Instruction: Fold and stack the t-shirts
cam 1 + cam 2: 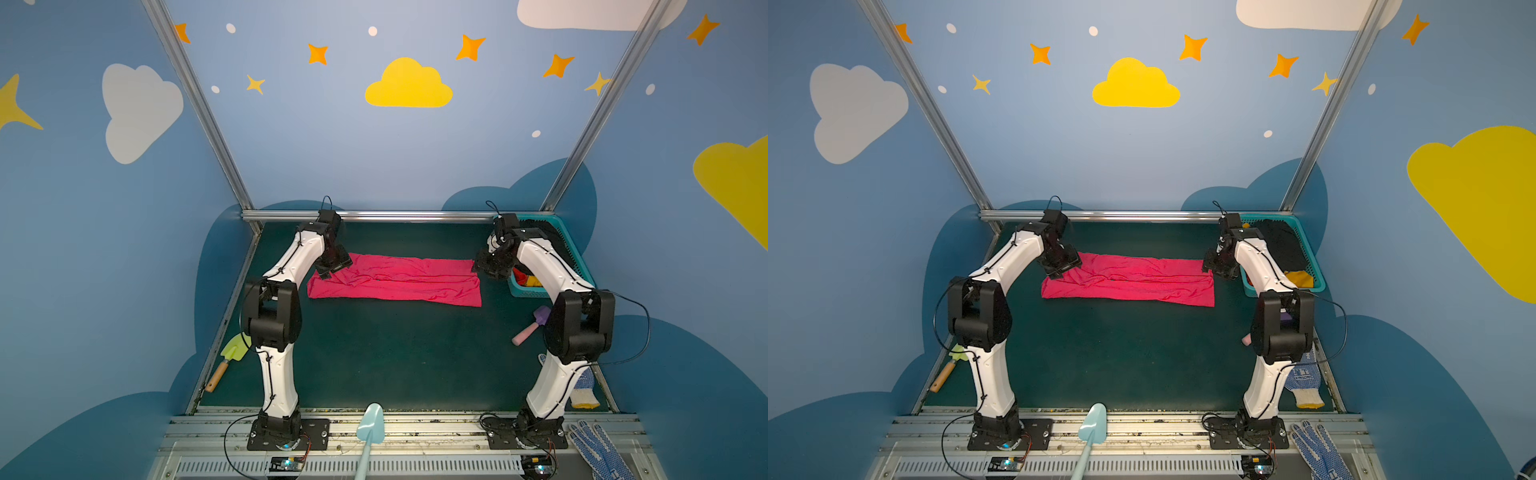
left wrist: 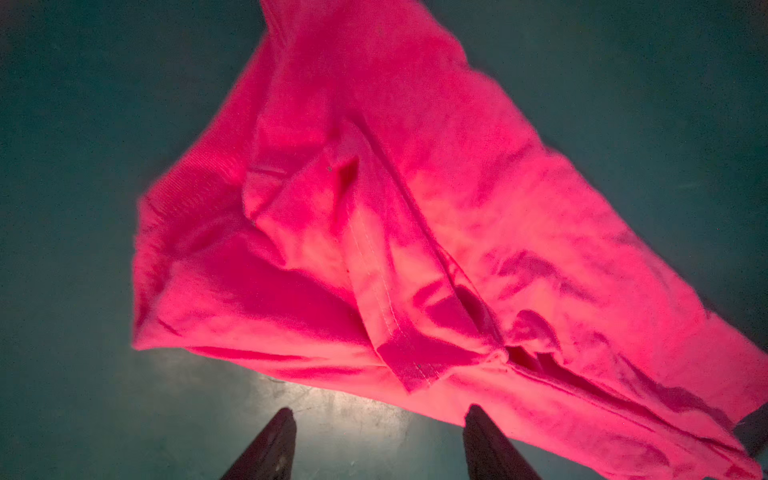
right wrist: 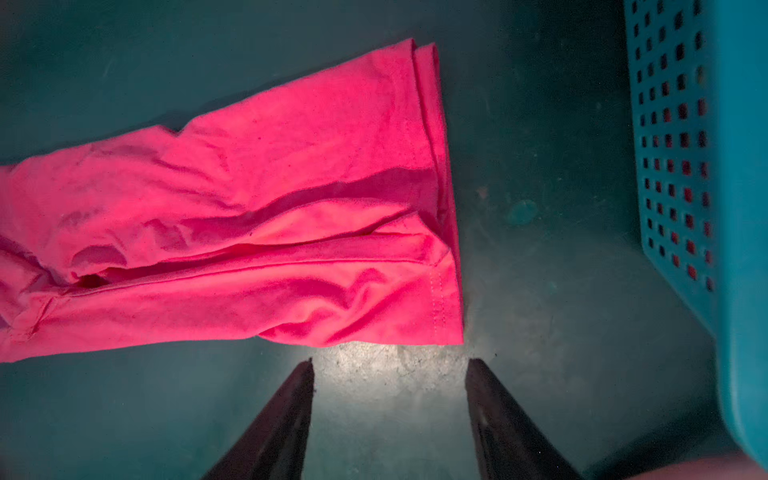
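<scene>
Across the far half of the dark green worktop [image 1: 374,357] lies the pink-red t-shirt [image 1: 395,280], folded into a long, wrinkled band with stitched hems. The left tool [image 2: 380,409] and right tool [image 3: 389,361] stand spread and empty at its 2 ends. Beside the right end, a teal basket [image 1: 525,291] holds a black t-shirt [image 1: 1281,245] and a yellow t-shirt [image 1: 1300,277]. Blue print on a white glove [image 1: 1304,380] is too small to read.
</scene>
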`<state>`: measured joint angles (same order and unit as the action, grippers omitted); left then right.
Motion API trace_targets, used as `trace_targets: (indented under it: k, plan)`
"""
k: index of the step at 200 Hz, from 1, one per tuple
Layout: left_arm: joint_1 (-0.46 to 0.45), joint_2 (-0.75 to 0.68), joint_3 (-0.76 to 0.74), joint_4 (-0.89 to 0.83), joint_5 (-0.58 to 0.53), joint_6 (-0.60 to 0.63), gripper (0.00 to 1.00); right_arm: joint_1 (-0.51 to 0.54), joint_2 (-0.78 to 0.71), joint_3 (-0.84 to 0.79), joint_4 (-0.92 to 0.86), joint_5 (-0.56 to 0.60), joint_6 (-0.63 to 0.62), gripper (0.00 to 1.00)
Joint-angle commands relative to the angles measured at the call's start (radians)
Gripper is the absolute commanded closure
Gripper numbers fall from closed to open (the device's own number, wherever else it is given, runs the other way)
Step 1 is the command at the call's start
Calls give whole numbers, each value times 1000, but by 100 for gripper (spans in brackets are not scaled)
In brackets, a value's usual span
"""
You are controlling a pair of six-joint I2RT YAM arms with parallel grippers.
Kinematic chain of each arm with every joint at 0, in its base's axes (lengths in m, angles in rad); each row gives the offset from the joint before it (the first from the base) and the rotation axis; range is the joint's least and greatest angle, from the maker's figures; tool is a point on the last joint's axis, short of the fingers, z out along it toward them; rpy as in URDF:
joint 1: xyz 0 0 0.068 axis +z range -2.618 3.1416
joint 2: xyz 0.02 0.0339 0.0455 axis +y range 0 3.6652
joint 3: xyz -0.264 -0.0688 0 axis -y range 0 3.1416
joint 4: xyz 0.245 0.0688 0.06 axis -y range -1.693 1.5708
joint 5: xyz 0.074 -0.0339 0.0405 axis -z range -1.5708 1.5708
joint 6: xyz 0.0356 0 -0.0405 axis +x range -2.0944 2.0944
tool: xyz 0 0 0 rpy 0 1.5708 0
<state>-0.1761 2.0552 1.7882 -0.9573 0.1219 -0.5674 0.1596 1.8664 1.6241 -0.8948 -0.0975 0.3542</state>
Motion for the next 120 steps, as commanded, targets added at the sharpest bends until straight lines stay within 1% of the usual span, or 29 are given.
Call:
trace_targets:
  k: [1, 37, 51, 78, 120]
  plan:
    - [-3, 45, -24, 20, 36, -23, 34, 19, -42, -36, 4, -2, -1, 39]
    - [-15, 92, -24, 61, 53, -39, 35, 29, -89, -88, 21, -3, 4, 39]
    - [-15, 108, -22, 89, 50, -48, 37, 28, -96, -99, 28, -4, 6, 39]
    - [-17, 158, 41, 76, 65, -45, 40, 30, -95, -104, 30, -10, 10, 40]
    - [-29, 181, 90, 68, 84, -41, 44, 31, -90, -119, 40, -21, 17, 40]
